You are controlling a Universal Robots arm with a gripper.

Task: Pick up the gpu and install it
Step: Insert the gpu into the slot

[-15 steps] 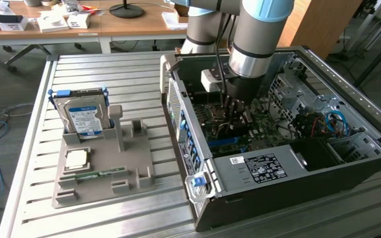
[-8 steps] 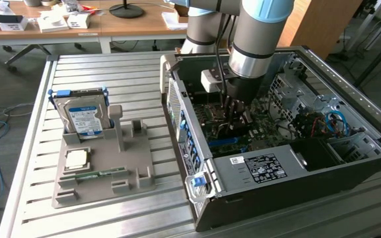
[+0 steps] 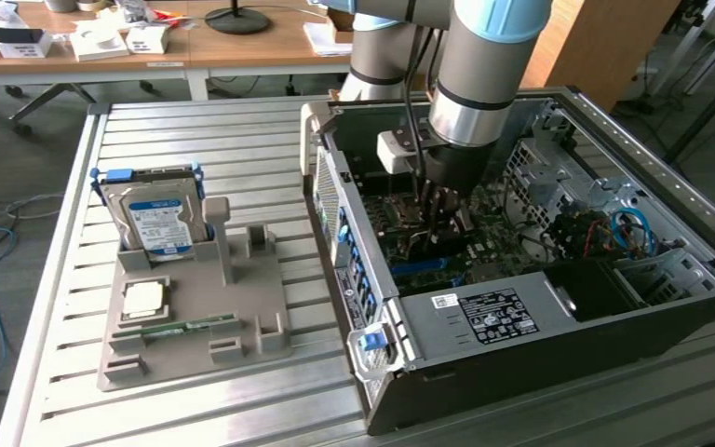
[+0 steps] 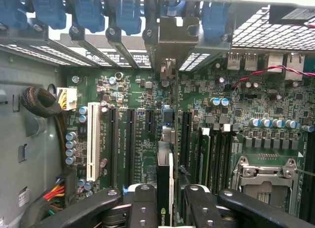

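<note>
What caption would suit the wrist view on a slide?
Jaws grip the gpu edge-on among the expansion slots of the green motherboard.

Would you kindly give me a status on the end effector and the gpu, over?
End effector shut on gpu, card edge-on. Inside computer case, over motherboard slots. Seated or not: cannot tell.
</note>
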